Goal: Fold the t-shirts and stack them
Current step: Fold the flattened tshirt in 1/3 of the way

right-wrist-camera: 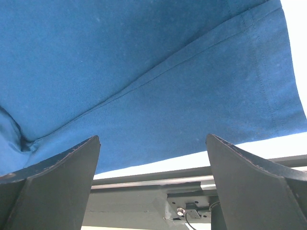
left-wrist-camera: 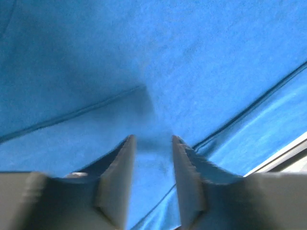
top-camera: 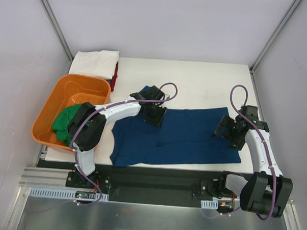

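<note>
A navy blue t-shirt (top-camera: pixel 185 139) lies spread flat on the white table, partly folded over with seams showing. My left gripper (top-camera: pixel 156 116) hovers over its upper left part. In the left wrist view the gripper (left-wrist-camera: pixel 152 139) has its jaws a little apart, with flat blue cloth (left-wrist-camera: pixel 144 57) below and nothing pinched. My right gripper (top-camera: pixel 225 130) is above the shirt's right end. In the right wrist view it (right-wrist-camera: pixel 152 139) stands wide open over the shirt's hem (right-wrist-camera: pixel 144 62) and the table's near edge. A green t-shirt (top-camera: pixel 66 122) lies bunched in the tub. A folded white t-shirt (top-camera: pixel 94 62) rests on a red one (top-camera: pixel 115 73) at the back left.
An orange plastic tub (top-camera: pixel 78 89) sits at the table's left edge, right beside the left arm. A black metal rail (right-wrist-camera: pixel 144 181) runs below the table's near edge (right-wrist-camera: pixel 249 147). Grey walls close in both sides and the back.
</note>
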`<action>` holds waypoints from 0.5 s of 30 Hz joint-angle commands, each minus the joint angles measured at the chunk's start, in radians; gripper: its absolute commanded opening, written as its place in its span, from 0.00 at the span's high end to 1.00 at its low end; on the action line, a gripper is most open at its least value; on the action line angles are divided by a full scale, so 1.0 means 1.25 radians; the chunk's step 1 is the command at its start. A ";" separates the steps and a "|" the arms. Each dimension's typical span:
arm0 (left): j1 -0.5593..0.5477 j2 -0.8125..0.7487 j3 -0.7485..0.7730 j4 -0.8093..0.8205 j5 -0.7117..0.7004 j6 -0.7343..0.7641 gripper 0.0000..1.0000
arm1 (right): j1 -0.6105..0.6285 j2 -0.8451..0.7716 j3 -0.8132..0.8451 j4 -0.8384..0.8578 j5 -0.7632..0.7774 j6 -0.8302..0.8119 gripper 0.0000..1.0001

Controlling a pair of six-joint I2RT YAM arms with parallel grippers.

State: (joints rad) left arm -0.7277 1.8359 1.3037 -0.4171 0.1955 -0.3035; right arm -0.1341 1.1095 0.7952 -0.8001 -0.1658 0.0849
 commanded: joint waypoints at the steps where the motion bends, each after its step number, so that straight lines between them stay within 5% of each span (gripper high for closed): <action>1: -0.006 0.019 0.059 -0.037 0.019 0.041 0.53 | -0.004 0.008 0.028 -0.019 0.028 -0.008 0.03; 7: -0.007 -0.025 0.063 -0.047 -0.035 0.028 0.01 | -0.004 0.012 0.027 -0.021 0.026 -0.007 0.03; 15: -0.007 -0.201 -0.090 -0.031 -0.072 -0.069 0.01 | 0.018 0.000 0.013 -0.046 0.093 0.019 0.03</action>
State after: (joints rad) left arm -0.7273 1.7378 1.2800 -0.4503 0.1448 -0.3115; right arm -0.1322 1.1244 0.7952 -0.8135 -0.1284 0.0887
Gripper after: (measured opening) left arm 0.992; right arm 0.966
